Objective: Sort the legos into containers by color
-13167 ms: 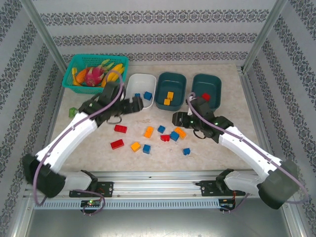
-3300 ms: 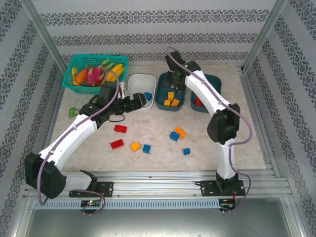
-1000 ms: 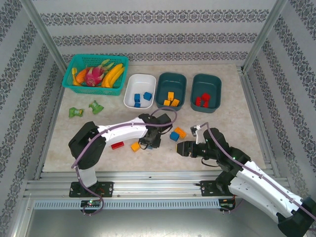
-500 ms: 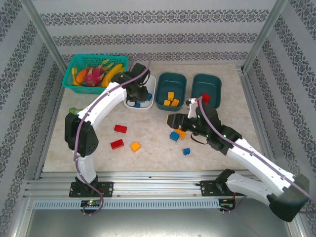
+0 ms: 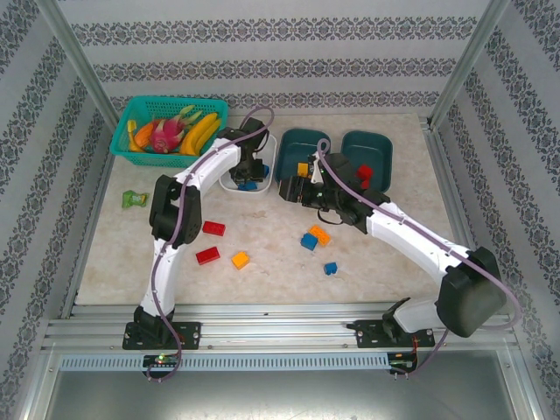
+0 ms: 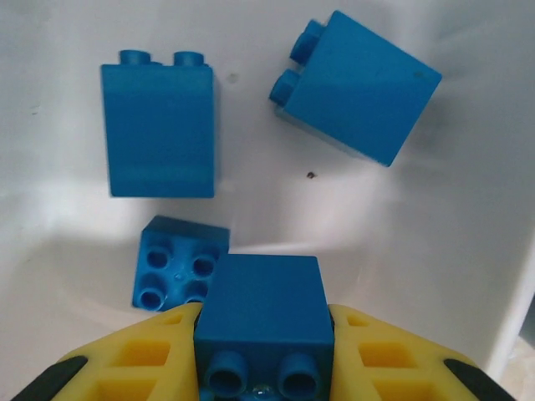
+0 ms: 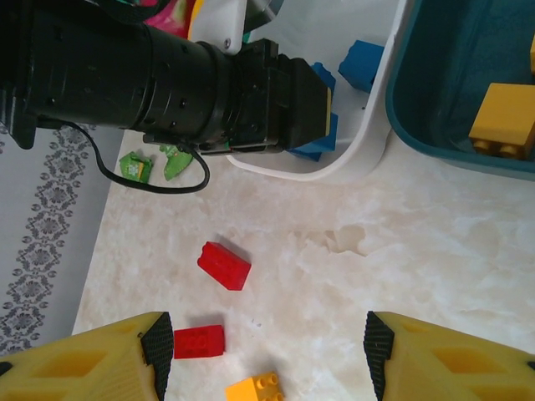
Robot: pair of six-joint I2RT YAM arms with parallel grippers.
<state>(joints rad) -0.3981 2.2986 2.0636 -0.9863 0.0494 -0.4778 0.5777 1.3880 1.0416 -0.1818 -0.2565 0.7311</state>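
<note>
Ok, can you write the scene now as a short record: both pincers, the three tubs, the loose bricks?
left pincer: shut on a blue brick, above the white tub
right pincer: open, empty, by the middle tub
white tub: three blue bricks inside
middle tub: orange bricks
right tub: red bricks
loose bricks: two red, two orange, two blue, on the table

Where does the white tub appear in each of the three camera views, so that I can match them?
Top external: the white tub stands at the back, just right of the fruit basket.
Left wrist: the white tub, seen from inside, is the pale background under the bricks.
Right wrist: the white tub shows its rounded corner at top centre.
Shared landmark: the blue bricks lying in it.
</note>
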